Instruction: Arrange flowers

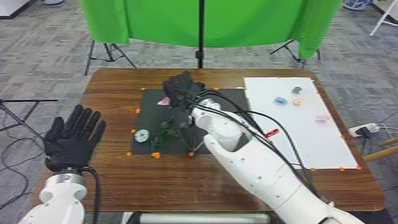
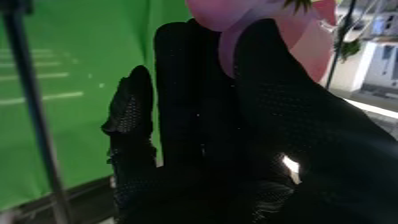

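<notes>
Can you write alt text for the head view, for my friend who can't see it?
The robot's right hand holds a pink flower over a dark mat on a wooden table. A pale flower lies on the mat, the open left hand is at the left, and a white sheet with small colourful things is at the right.

Table: 2 flowers 9–10 o'clock, 4 small pieces 1–2 o'clock, 1 red item, 1 dark mat, 1 white sheet.

The top edge of the right wrist view cuts off the pink flower; the right hand hides part of it. The blue piece is too small to identify.
</notes>
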### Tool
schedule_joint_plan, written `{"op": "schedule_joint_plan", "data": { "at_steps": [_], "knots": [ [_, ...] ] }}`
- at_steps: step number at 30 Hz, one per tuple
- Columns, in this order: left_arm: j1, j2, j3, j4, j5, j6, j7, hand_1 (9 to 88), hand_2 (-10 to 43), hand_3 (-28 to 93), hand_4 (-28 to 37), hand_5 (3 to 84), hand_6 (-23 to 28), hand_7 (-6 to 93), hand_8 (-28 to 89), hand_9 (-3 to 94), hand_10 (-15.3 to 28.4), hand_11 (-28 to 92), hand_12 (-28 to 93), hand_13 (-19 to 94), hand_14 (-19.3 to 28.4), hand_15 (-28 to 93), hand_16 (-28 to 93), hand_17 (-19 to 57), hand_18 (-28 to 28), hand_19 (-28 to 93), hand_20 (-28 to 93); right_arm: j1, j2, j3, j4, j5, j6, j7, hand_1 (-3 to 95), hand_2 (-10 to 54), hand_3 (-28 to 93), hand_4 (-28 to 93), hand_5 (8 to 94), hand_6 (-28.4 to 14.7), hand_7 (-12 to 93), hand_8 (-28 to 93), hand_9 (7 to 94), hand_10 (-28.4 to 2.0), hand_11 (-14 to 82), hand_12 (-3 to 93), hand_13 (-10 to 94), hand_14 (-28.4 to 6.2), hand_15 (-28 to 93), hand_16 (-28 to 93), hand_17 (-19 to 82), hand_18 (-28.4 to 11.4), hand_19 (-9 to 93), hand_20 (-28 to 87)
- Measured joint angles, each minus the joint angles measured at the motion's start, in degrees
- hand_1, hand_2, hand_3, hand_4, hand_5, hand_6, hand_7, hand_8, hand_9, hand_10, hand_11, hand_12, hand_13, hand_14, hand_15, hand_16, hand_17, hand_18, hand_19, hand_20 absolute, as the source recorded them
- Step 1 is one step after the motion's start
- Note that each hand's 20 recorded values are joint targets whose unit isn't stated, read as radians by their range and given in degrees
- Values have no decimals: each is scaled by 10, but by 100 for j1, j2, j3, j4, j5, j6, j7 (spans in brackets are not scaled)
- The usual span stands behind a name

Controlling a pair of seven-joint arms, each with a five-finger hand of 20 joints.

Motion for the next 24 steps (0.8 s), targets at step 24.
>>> {"op": "schedule_joint_plan", "data": {
  "at_steps": [24],
  "knots": [
    [-245,43,134,66,-35,23,-15,262,189,765,-283,511,97,137,-106,449,152,230,81,328,162,409,-95,-73,139,383,128,-198,-213,-34,59,-249,-546,247,480,-95,834,-283,688,14,224,-90,695,-128,200,163,541,-103,522,249,256,-209,805,406]
  ]
}}
